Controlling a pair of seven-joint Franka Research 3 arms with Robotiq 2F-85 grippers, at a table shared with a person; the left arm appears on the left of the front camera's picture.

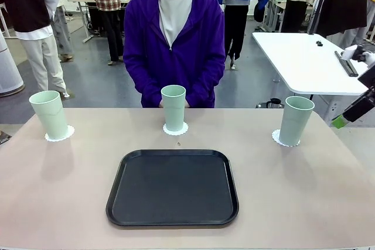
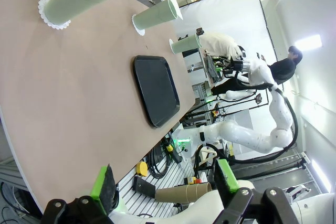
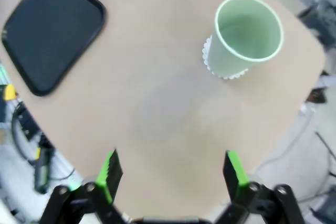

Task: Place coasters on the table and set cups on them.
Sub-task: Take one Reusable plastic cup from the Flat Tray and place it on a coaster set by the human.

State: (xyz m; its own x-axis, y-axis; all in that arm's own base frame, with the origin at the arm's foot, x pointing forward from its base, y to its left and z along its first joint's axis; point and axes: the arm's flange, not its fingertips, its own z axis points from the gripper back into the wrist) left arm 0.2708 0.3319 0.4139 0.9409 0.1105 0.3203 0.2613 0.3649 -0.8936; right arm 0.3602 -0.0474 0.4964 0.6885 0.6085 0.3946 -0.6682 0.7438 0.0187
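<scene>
Cups (image 1: 173, 107) unmarked (plain mint) on coasters (image 1: 175, 129).

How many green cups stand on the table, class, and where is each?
3. Left cup near the far left corner, middle cup beyond the tray, right cup far right; each on a coaster. None seems hidden.

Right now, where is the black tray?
In the front view, the black tray lies on the table at the middle near edge, just before the middle cup.
</scene>
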